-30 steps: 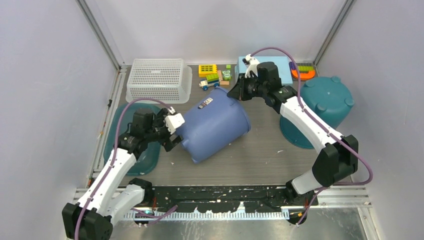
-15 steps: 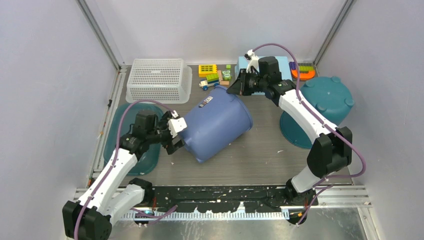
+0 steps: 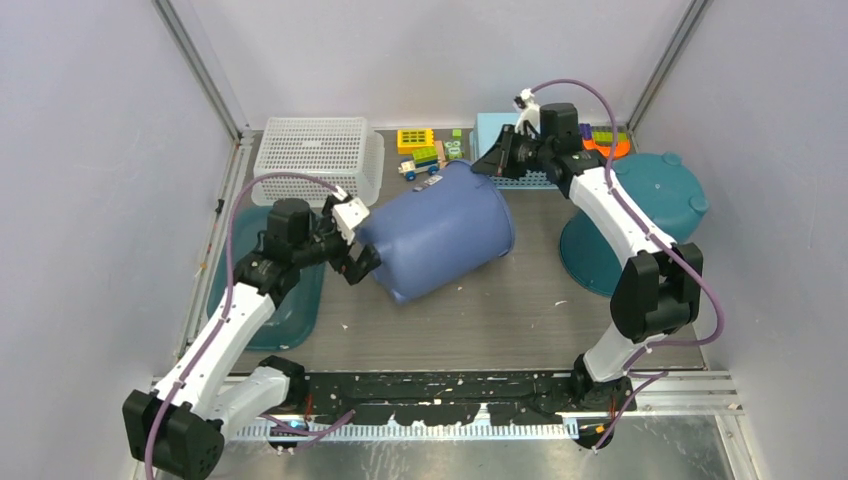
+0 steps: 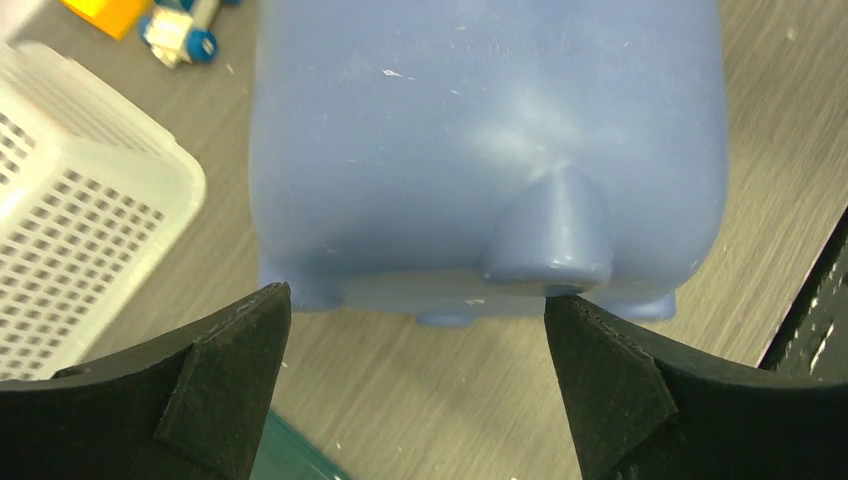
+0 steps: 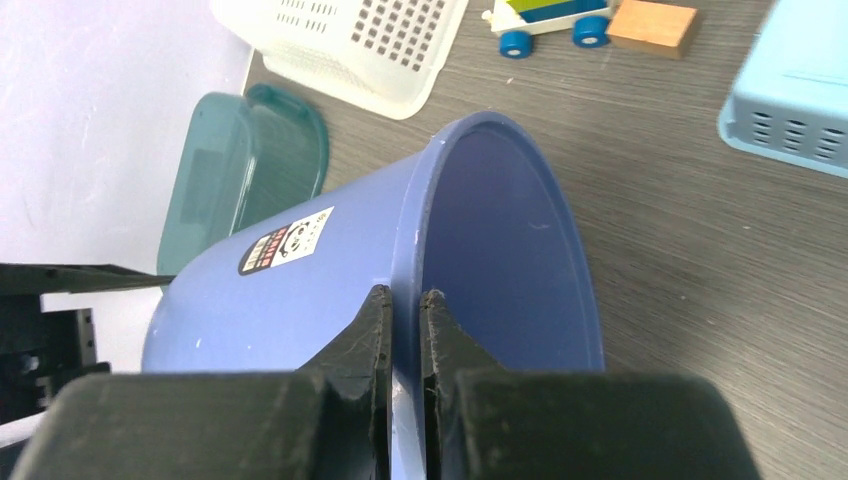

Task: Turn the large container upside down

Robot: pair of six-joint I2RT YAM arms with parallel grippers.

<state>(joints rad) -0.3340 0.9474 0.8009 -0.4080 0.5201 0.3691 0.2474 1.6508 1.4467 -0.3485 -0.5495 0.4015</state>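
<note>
— What are the grippers doing?
— The right gripper [image 5: 405,300] pinches the rim of the blue container [image 3: 435,230]. The left gripper [image 4: 415,300] gapes wide at its base.
— Any change?
— The container, lying sideways on the table [image 3: 520,310], has swung rightward.

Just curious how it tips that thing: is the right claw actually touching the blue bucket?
Touching. The right wrist view shows the right claw pinching the rim of the blue bucket.

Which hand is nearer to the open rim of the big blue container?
Right. The right hand is shut on the rim of the blue container; the left hand is open at its bottom end, opposite.
</note>
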